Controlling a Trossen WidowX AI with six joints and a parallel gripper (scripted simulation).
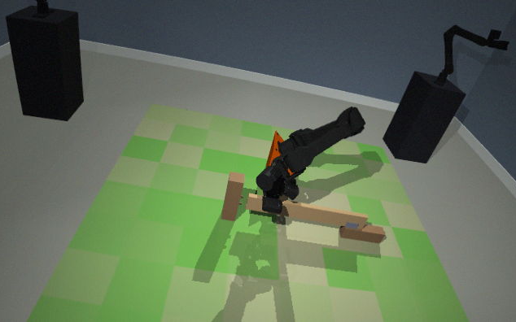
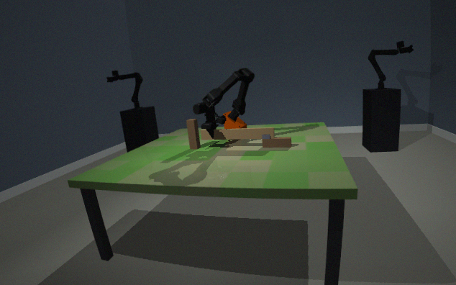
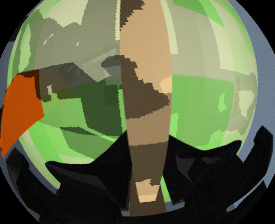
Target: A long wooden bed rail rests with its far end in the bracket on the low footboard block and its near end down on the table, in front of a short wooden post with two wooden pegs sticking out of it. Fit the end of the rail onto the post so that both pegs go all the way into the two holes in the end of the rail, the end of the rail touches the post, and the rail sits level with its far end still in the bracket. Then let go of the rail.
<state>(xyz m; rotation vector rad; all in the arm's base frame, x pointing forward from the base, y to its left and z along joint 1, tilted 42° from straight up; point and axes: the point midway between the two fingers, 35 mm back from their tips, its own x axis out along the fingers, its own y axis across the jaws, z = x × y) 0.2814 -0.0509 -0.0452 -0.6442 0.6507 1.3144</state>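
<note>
My gripper (image 1: 273, 205) (image 2: 211, 132) (image 3: 141, 131) is shut on the wooden rail near its post end. The rail (image 1: 321, 214) (image 2: 242, 133) (image 3: 147, 40) is held above the table and looks about level. Its far end sits at the grey bracket (image 1: 352, 225) (image 2: 266, 137) on the low footboard block (image 1: 362, 235) (image 2: 278, 142). The post (image 1: 233, 197) (image 2: 193, 134) stands upright, with a small gap between it and the rail's near end. Pegs (image 1: 242, 197) show in that gap, outside the rail. The holes in the rail's end are hidden.
The arm's orange base (image 1: 273, 152) (image 2: 234, 121) (image 3: 20, 110) is behind the rail. The green patchwork table (image 1: 146, 280) (image 2: 176, 173) carries shadows of the arm and rail. Two black pedestals (image 1: 45, 65) (image 1: 423, 118) with other arms stand beyond the table.
</note>
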